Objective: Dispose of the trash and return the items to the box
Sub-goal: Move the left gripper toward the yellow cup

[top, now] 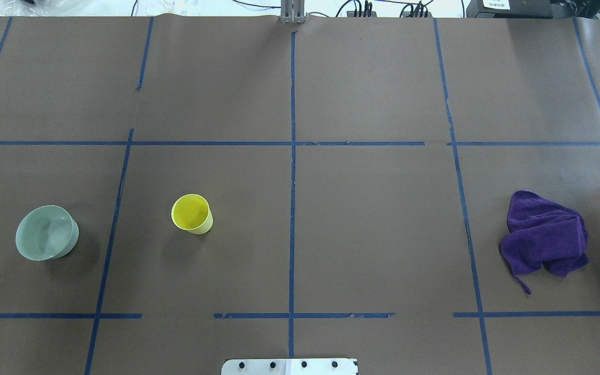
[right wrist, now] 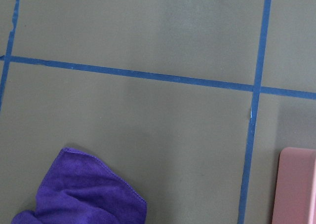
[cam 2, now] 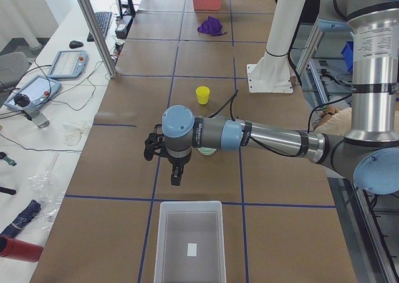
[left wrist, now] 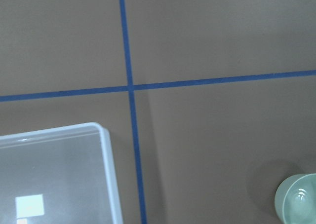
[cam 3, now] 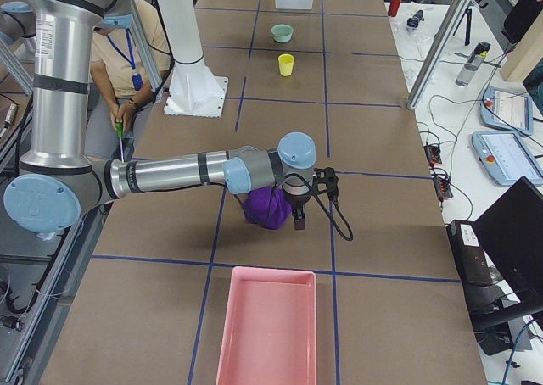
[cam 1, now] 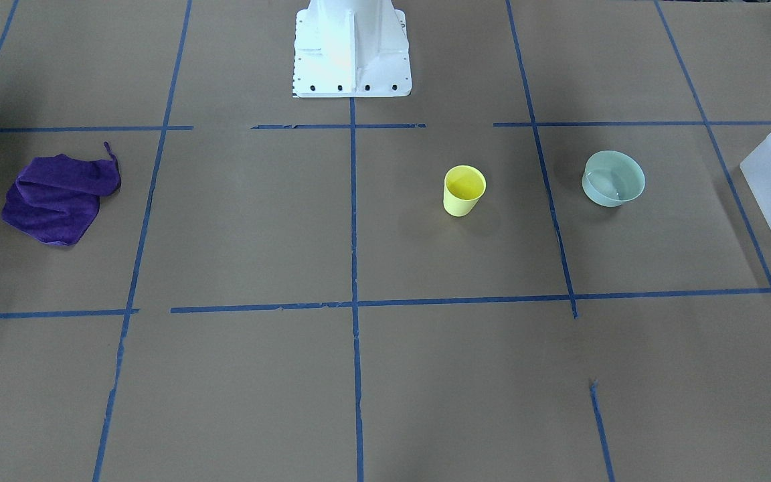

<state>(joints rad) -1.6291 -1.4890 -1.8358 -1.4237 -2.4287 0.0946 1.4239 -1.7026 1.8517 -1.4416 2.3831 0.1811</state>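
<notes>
The yellow cup (cam 1: 464, 191) stands upright left of the robot's centre line (top: 191, 214). The mint-green bowl (cam 1: 614, 178) sits further to the left (top: 47, 232) and shows at the corner of the left wrist view (left wrist: 296, 204). The frosted-white box (cam 2: 190, 242) stands at the table's left end (left wrist: 54, 174), empty apart from a white label. My left gripper (cam 2: 176, 176) hangs above the table between bowl and box. My right gripper (cam 3: 299, 222) hangs beside a purple cloth. I cannot tell whether either is open or shut.
A crumpled purple cloth (top: 545, 234) lies on the robot's right side (right wrist: 84, 194). A pink tray (cam 3: 263, 326) stands at the right end of the table (right wrist: 298, 184). The white robot base (cam 1: 352, 50) is at the table's edge. Blue tape lines grid the brown table.
</notes>
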